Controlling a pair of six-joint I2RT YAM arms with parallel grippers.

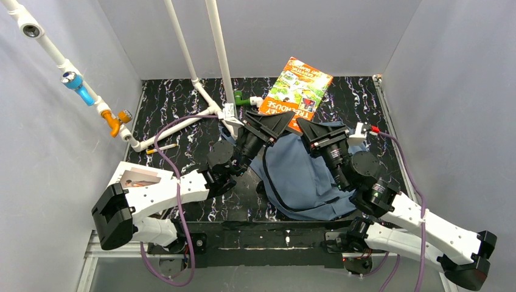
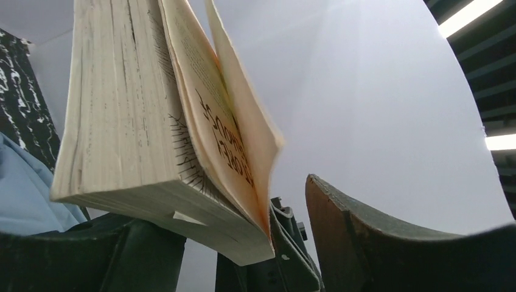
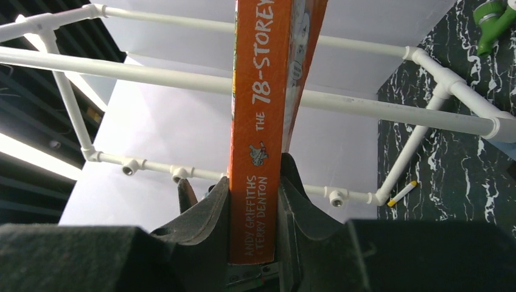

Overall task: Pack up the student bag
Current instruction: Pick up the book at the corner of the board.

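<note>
A thick paperback book (image 1: 298,88) with an orange and green cover stands tilted above the back of the table. My right gripper (image 1: 307,129) is shut on it; in the right wrist view the orange spine (image 3: 255,128) is clamped between the pads of the right gripper (image 3: 252,176). My left gripper (image 1: 277,125) is beside it. In its wrist view the book's page block (image 2: 128,134) stands between the jaws of the left gripper (image 2: 219,207), which is open, its right finger (image 2: 365,237) clear of the cover. The student bag (image 1: 304,173), slate-blue, lies flat under both grippers.
A white pipe frame (image 1: 207,109) with a green fitting (image 1: 242,98) rises at the back left. A small yellow-tipped pen (image 1: 161,148) lies on the dark marbled table. Another book or booklet (image 1: 137,176) lies by the left arm. White walls enclose the table.
</note>
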